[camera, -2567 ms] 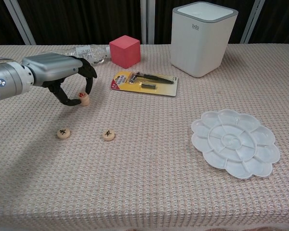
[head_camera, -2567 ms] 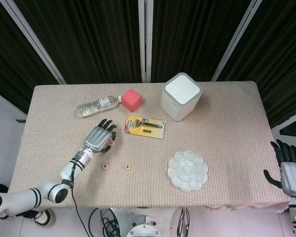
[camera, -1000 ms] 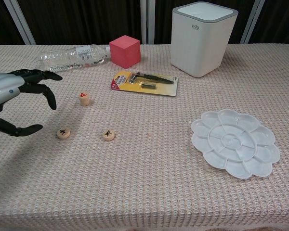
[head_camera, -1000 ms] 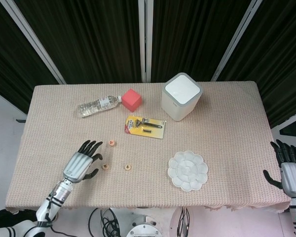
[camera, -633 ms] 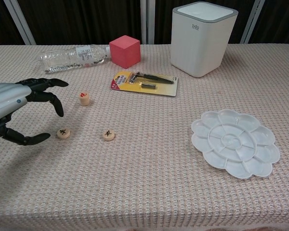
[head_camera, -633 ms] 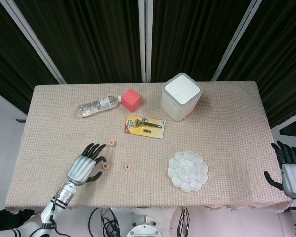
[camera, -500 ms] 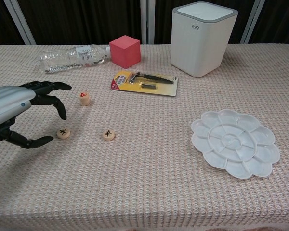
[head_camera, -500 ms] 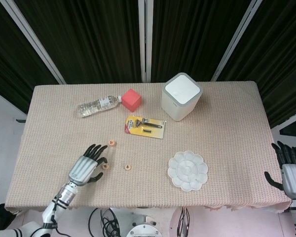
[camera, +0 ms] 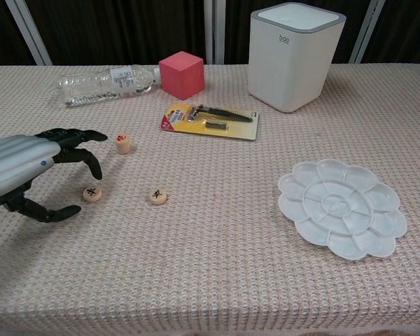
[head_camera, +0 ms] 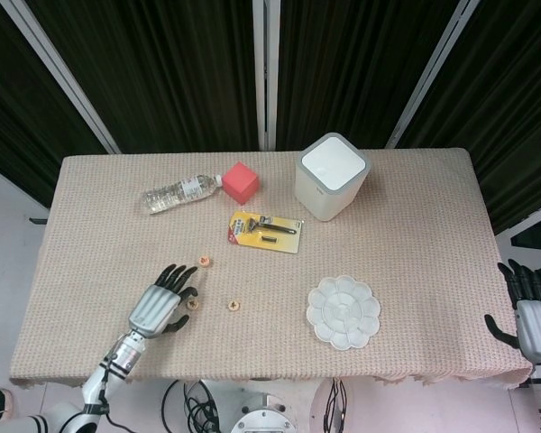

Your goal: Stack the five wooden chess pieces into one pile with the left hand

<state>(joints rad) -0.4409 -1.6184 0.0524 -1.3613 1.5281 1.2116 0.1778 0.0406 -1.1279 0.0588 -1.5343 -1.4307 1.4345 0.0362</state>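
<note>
Advancing since the earlier frame, left hand [camera: 24, 175], fingers apart and empty, is nearing the loose chess piece [camera: 92, 193], risking knocking the pile [camera: 122, 144].

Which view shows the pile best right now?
Chest view: the pile shows side-on as a short stack with a red mark on top, clear of the left hand. Head view shows it only as a small disc.

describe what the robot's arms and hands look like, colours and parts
The left hand has a ribbed silver-grey back shell with a small blue dot, and slim black fingers. Its forearm in the head view is white with black bands and a thin dark cable alongside. The right hand matches: silver-grey back, black fingers, with a small green light on the wrist below.
</note>
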